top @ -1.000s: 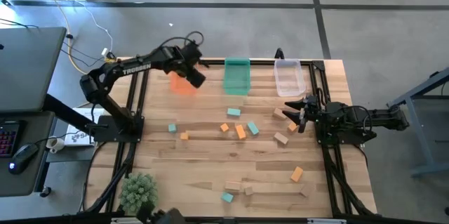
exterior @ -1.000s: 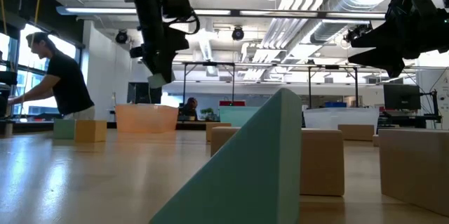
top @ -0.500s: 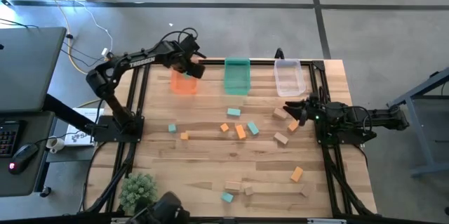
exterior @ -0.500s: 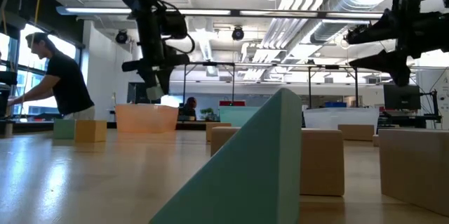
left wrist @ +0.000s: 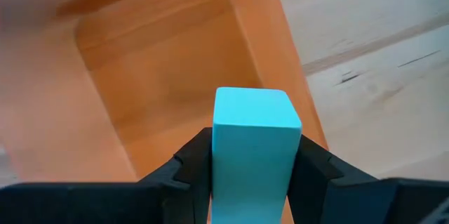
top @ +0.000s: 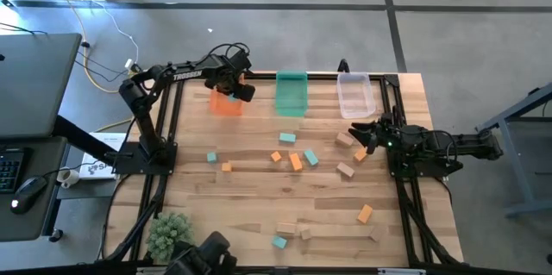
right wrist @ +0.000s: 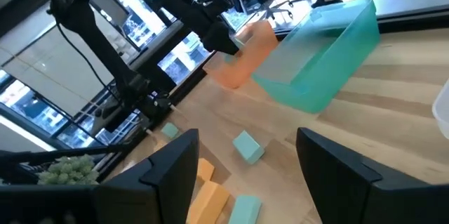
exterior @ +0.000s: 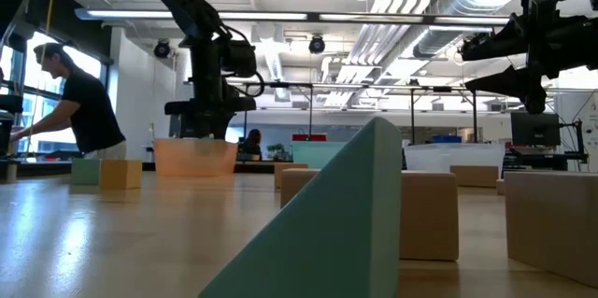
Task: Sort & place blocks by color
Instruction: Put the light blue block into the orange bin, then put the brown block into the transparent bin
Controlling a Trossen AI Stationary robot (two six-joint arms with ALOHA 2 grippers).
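My left gripper [top: 235, 92] hangs over the orange bin [top: 226, 104] at the table's far left, shut on a teal block [left wrist: 256, 133]. In the left wrist view the orange bin's floor [left wrist: 161, 62] lies right below the block. My right gripper [top: 363, 134] is open near the table's right edge, above a wooden block [top: 345, 140] and an orange one [top: 360, 156], touching neither. Several teal, orange and wooden blocks, among them a teal one [top: 287, 138], lie flat on the tabletop. The teal bin [top: 291, 94] and clear bin [top: 354, 94] stand along the far edge. My left gripper pinches the teal block between its two fingers [left wrist: 193, 164], one on each opposite side face [left wrist: 223, 147]. The fingers point down from above. The block's free end sticks out past the fingertips, lifted clear over the inside of the orange bin.
A fuzzy green plant [top: 170, 234] stands at the table's near left corner. Blocks cluster mid-table and along the near edge, such as a wooden bar [top: 247, 230]. Bare wood lies between the bins and the middle cluster. A person [exterior: 79, 111] stands in the room beyond.
My left gripper, shut on the teal block throughout, has come down toward the orange bin and now hangs just over its rim. My right gripper has shifted slightly toward the far edge and stayed open. The blocks on the table have kept still.
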